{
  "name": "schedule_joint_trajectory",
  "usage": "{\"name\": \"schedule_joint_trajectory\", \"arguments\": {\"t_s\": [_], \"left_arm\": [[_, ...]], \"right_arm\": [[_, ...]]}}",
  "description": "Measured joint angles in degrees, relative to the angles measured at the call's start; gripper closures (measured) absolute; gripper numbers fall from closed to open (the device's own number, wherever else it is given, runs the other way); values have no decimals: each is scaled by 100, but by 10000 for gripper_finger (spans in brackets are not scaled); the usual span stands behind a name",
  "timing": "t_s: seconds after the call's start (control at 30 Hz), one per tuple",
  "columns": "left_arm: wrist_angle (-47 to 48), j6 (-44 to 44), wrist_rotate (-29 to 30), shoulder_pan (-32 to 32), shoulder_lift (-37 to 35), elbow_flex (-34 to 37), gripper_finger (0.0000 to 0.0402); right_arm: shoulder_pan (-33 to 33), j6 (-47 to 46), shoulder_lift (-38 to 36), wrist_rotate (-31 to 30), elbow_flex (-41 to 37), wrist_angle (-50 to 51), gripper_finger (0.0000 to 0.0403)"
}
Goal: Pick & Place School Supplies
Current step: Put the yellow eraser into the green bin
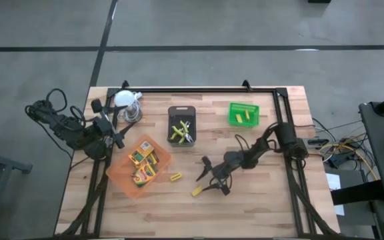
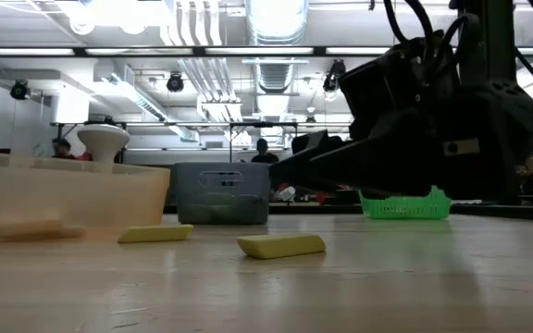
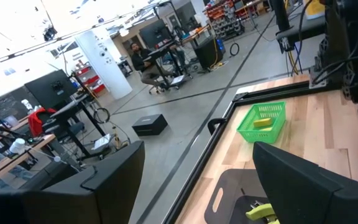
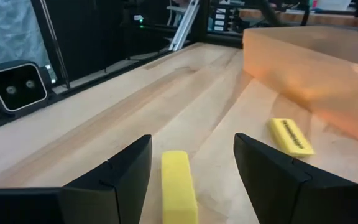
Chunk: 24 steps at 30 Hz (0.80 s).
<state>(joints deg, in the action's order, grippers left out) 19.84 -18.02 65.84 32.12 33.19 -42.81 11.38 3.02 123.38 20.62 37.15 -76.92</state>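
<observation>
Right gripper (image 4: 191,180): fingers parted, nothing held, one finger to each side of a yellow block (image 4: 179,185) that lies flat on the table (image 1: 259,207), near the front edge by the high view. The block is roughly square to the fingers; on closing, both pads should meet its flat sides. Low view shows the gripper close above the wood, so a slightly deeper descent could scrape the fingertips on the table. A second yellow block (image 4: 290,137) lies near, just beside the orange tray (image 1: 139,168); a wide approach could knock it against the tray wall. Crayon boxes (image 1: 143,163) already sit in the orange tray, lime-handled pliers (image 1: 181,131) in the black tray (image 1: 182,110), yellow pieces in the green tray (image 1: 243,113). The green tray is presumably the target, well apart; a weak pinch could drop the block in transit. Left gripper (image 3: 197,186): open, empty, waiting beside the orange tray.
</observation>
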Motion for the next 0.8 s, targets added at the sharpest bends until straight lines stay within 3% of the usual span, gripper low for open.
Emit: {"name": "schedule_joint_trajectory", "arguments": {"t_s": [0.57, 0.8], "left_arm": [[-2, 2, 2, 0, 0, 0, 96], [-3, 1, 2, 0, 2, -2, 96]], "right_arm": [[336, 163, 90, 168, 383, 1079, 181], [316, 12, 90, -400, 387, 1055, 181]]}}
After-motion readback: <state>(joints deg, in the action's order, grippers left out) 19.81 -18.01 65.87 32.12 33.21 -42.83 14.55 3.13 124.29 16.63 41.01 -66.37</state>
